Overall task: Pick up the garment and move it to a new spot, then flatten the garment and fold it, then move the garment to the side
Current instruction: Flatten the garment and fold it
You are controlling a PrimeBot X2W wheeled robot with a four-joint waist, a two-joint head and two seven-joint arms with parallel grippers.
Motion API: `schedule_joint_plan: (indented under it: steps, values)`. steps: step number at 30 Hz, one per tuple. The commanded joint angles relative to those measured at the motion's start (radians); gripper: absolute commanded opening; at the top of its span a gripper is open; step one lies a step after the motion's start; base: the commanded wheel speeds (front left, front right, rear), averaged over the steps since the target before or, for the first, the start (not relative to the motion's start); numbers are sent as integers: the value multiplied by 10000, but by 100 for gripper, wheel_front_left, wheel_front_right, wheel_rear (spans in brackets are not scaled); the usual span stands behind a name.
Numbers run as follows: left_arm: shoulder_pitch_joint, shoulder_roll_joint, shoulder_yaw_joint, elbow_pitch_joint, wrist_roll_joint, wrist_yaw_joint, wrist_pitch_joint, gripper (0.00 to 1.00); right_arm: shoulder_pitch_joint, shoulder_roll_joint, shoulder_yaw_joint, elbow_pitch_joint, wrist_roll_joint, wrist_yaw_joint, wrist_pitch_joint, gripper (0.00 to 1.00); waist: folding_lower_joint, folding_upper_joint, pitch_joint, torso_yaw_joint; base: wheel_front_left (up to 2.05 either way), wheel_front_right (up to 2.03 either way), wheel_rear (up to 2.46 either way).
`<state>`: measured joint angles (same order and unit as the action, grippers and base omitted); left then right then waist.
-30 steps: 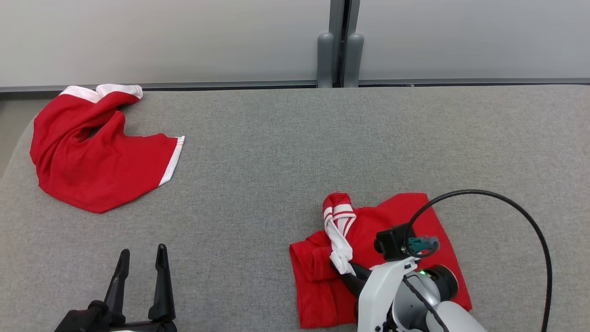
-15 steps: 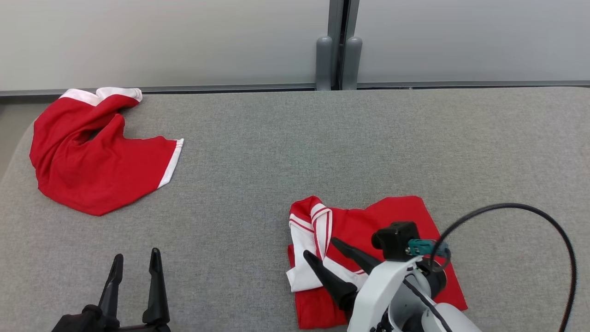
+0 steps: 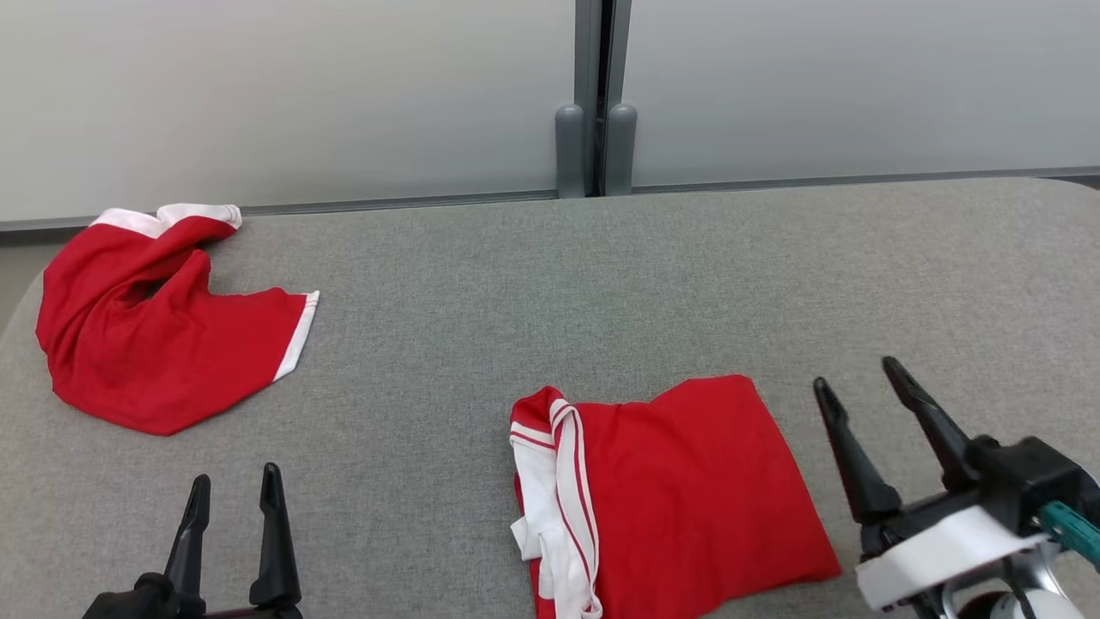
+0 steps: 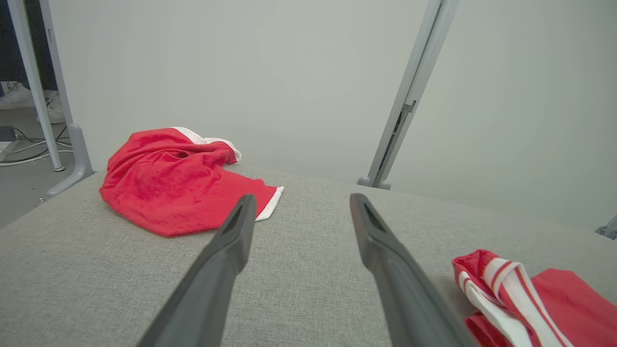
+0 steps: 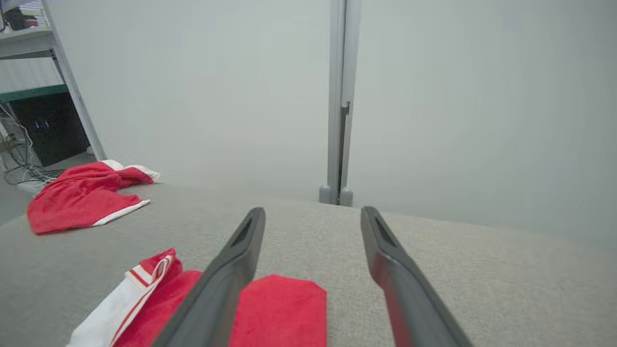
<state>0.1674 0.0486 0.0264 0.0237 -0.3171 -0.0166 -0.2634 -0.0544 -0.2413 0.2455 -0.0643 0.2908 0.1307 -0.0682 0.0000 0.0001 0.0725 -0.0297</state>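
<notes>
The garment (image 3: 687,490) is red with a white striped band along its left edge, and it lies folded flat on the grey table near the front middle. My right gripper (image 3: 855,372) hovers just right of it, open and empty, fingers pointing away from me. In the right wrist view the garment (image 5: 284,308) lies low and left of my right gripper (image 5: 313,210). My left gripper (image 3: 236,474) stands open and empty at the front left, well apart from the fold. From the left wrist, the garment (image 4: 530,303) sits to the right of the left gripper (image 4: 302,197).
A second red garment with white trim (image 3: 146,318) lies crumpled at the table's far left corner. The grey padded table (image 3: 533,292) ends at a pale partition wall with a grey post (image 3: 593,146) behind it. A shelf and cables (image 5: 29,120) stand off the table's left side.
My right gripper let go of the garment's white-striped edge, opened, and drew back to the garment's right. The flap now lies flat on the left. The head camera also shifted.
</notes>
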Motion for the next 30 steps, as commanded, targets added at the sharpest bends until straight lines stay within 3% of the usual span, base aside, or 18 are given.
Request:
schedule_joint_plan:
  steps: [1,6,11,17,18,19,25,30]
  values:
    - [82,38,23,-45,77,-38,-17,100,167,16,-216,192,-99,2,-347,100,0,-1,-111,-29,0,0,0]
    - [140,38,141,-141,311,-170,-17,100,595,-23,-1044,1463,-1055,2,-1809,100,0,-1,-442,-58,0,0,0]
    - [223,38,245,-155,476,-190,-17,100,767,440,-1875,2276,-1553,1,-1978,100,0,-1,-601,-43,0,0,0]
    - [220,36,290,-211,556,-217,-17,100,750,750,-1931,2020,-1645,1,-1983,100,0,-1,-587,38,0,0,0]
    - [212,38,274,-218,603,-239,-17,100,701,788,-1879,1982,-1591,1,-1979,36,0,-1,-567,70,0,0,0]
    - [195,38,252,-229,633,-262,-17,100,625,804,-1811,1920,-1568,1,-1979,0,0,-1,-532,107,0,0,0]
    - [-168,36,143,-346,757,-394,-17,100,-182,1064,-837,2180,-1732,1,-1980,0,0,-1,1,468,0,0,0]
    - [-377,39,144,-310,788,-472,-17,100,-1182,1381,623,3612,-2062,1,-1980,0,0,-1,460,729,0,0,0]
